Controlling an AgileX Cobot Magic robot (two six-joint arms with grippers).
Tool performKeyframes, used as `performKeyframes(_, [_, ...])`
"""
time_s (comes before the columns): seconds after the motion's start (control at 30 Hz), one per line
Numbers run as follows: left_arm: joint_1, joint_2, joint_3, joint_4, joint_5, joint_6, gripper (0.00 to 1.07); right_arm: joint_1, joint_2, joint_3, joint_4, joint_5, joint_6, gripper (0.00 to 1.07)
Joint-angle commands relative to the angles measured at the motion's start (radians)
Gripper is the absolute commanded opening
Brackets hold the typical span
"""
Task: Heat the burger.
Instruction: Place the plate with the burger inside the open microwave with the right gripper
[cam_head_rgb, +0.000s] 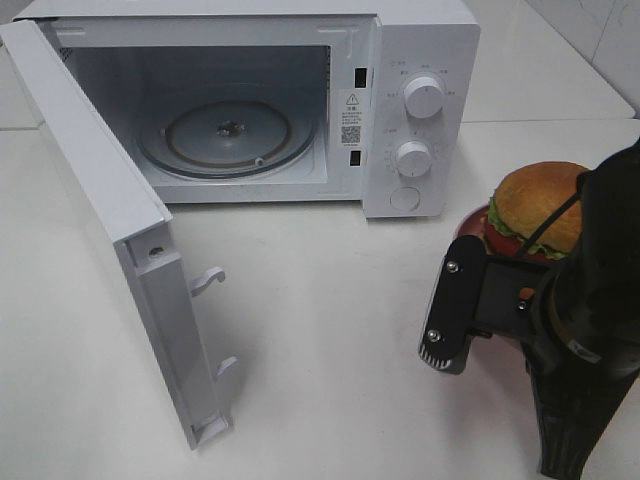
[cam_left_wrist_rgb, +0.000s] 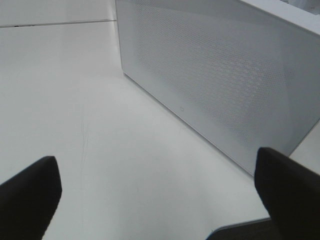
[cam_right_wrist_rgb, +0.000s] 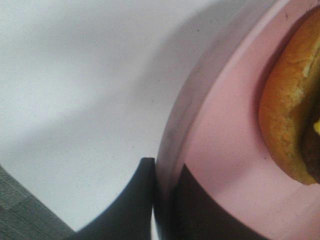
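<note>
Right gripper is pinched on the plate rim; the burger is seated on it, beside the microwave. Should the plate be tilted in lifting, the burger could be tipped off.

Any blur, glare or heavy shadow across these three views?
Exterior high: sharp, evenly lit, microwave cavity readable. Left wrist: soft, left end effector blurred at the edges. Right wrist: too close, burger and pink plate out of focus, broad shadow on the table.
</note>
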Motion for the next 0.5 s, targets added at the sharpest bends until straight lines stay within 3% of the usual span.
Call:
performKeyframes(0.03, [0.004, -0.002, 0.001, -0.002, 0.001, -0.005, 0.98, 0.05, -0.012, 0.002, -0.073, 0.004, -0.045, 0.0])
performKeyframes(0.5, [0.004, -0.002, 0.001, -0.002, 0.001, -0.005, 0.98, 0.162, -0.012, 0.002, -0.118, -0.116, -0.203, 0.0])
